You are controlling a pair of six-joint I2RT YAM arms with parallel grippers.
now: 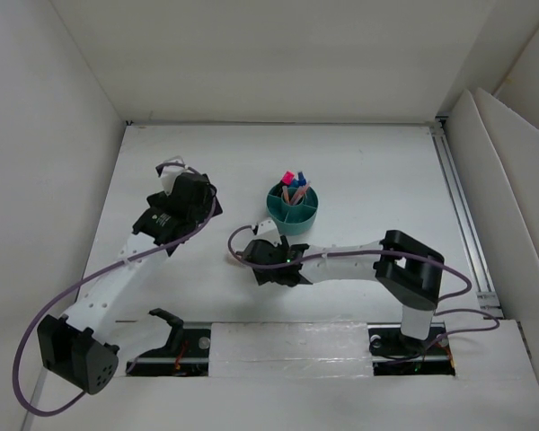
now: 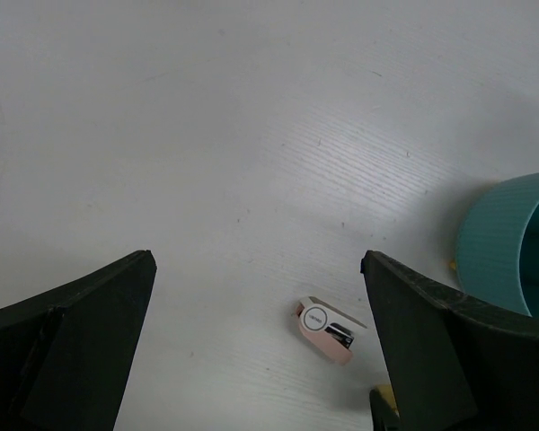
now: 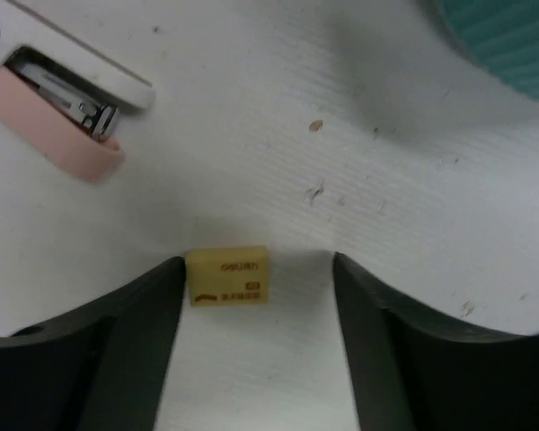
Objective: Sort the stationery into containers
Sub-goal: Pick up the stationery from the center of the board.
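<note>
Closest to the right wrist lens: one tan block (image 3: 229, 277), flat on the white desk (image 3: 386, 180), printed face up, between the two dark fingers of the right pincer (image 3: 256, 274). Partly spread, pinching nothing; one finger just at the block's 9 o'clock edge, a clear gap at its 3 o'clock edge.

At 10 o'clock from the block, well apart: one small pink stapler (image 3: 54, 99), lying on its side, metal inside showing. At 1 o'clock, cut off by the corner: one teal organizer (image 3: 503, 36), ribbed wall only.

From above: one teal organizer near the desk's middle, with upright markers (image 1: 292, 180) bunched inside, pink and blue ends up, too small to count surely.

Two arms. Right arm (image 1: 341, 260): base at 5 o'clock, forearm low and stretched toward 9 o'clock, wrist just at 7 o'clock of the organizer. Left arm (image 1: 117, 278): base at 7 o'clock, reaching toward 1 o'clock, wrist raised at 9 o'clock of the organizer.

Left pincer (image 2: 258, 258): spread wide, holding nothing, above bare desk, with the stapler low between its fingers and the organizer at 3 o'clock.
</note>
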